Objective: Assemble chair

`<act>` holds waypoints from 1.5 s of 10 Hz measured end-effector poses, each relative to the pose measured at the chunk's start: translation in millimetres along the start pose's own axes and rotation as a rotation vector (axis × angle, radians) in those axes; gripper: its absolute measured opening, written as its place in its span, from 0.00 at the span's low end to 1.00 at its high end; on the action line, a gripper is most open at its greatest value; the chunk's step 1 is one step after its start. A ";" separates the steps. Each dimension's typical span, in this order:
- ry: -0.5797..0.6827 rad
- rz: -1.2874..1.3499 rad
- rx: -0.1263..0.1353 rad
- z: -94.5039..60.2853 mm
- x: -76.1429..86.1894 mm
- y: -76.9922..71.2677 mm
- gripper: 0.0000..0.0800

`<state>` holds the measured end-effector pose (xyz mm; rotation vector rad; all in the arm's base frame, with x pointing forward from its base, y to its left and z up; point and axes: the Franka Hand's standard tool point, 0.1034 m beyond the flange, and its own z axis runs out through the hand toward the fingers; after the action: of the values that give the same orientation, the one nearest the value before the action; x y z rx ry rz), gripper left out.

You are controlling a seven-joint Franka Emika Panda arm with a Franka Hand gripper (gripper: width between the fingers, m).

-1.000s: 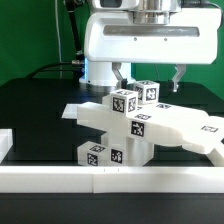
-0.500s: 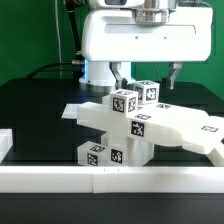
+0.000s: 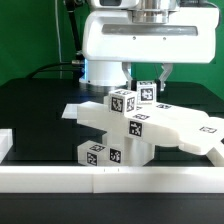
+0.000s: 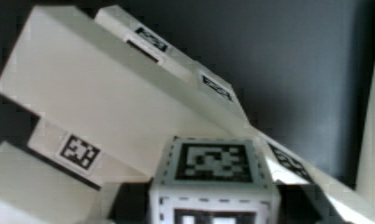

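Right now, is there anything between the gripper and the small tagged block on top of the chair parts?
Nothing visible. The gripper has its fingers on either side of the small tagged block, shut on it, with no other part between them. The other tagged block stands beside it, toward the exterior view's left.

Chair parts (image 3: 120, 125): matt white plastic, smooth faces, printed black-and-white tags. Robot arm housing (image 3: 140, 40), upper frame: glossy white plastic. Bench (image 3: 40, 100): matt black surface. Border rail (image 3: 110, 178): matt white.
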<state>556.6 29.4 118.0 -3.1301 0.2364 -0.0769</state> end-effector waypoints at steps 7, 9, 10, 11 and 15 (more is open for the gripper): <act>0.009 0.825 0.028 0.1 5.8 -5.5 0.36; 0.007 0.930 0.030 -0.2 6.0 -5.8 0.36; 0.007 0.915 0.029 0.1 5.8 -5.7 0.48; 0.001 0.867 0.021 -0.1 4.8 -6.0 0.65; -0.002 0.503 0.006 -1.6 4.2 -10.5 0.80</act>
<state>562.2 39.1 119.9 -2.9559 1.0027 -0.0708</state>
